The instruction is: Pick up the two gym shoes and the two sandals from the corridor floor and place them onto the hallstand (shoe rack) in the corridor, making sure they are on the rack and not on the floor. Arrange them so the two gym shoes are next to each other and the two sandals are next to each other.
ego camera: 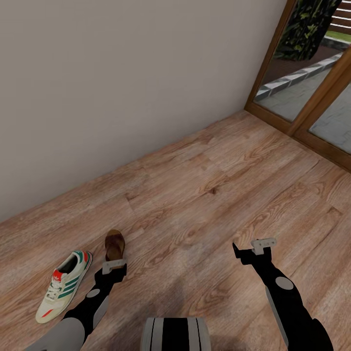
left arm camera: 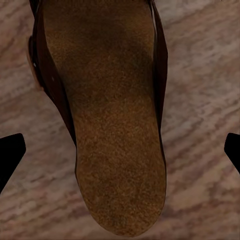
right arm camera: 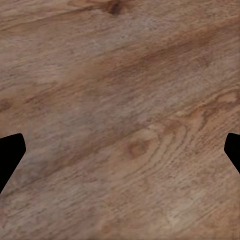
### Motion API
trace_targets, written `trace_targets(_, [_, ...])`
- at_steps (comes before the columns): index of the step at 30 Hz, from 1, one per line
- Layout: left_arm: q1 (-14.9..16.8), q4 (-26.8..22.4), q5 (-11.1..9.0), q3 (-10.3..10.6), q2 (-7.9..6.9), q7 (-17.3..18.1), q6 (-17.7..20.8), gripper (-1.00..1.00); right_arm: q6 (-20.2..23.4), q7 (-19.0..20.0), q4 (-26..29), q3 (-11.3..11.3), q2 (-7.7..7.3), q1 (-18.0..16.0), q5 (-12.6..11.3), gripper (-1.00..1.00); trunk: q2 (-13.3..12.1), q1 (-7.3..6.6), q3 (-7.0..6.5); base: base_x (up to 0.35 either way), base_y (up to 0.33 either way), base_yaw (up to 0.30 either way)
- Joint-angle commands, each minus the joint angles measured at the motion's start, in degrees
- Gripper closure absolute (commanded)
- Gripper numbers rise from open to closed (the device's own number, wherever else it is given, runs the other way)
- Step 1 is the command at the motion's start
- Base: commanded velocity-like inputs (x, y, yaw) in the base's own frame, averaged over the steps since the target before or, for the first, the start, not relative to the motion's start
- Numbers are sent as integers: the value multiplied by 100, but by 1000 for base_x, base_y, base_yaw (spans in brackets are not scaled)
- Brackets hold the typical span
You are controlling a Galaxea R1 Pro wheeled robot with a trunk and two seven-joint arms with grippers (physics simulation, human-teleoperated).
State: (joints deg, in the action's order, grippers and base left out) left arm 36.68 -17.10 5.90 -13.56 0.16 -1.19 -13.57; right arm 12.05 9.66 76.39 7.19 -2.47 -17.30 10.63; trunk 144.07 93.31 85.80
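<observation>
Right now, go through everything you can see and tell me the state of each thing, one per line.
Sandal: flat on the floor, footbed up, between the open left fingers, not gripped.
Gym shoe: upright on its sole on the floor, beside the sandal, untouched.
Left gripper: open, poised above the sandal.
Right gripper: open, empty, over bare floor.
Glass door: looks closed.

The robot has two black arms with smooth grey panels and a round grey cap on each joint. Each arm ends in a pale grey block with small holes and short black pointed fingers (left arm camera: 11,157). Its rounded grey trunk top (ego camera: 175,334) has black stripes.
</observation>
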Motion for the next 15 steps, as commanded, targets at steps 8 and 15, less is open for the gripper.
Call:
trace_targets(8, [6, 5, 60, -24, 2, -12, -31, -100, 26, 44, 15, 11, 2, -2, 54, -100, 9, 15, 172, 0, 0, 0])
trace_targets(15, [-4, 5, 60, -24, 5, -12, -36, -100, 26, 41, 16, 11, 4, -2, 53, -100, 16, 27, 340, 0, 0, 0])
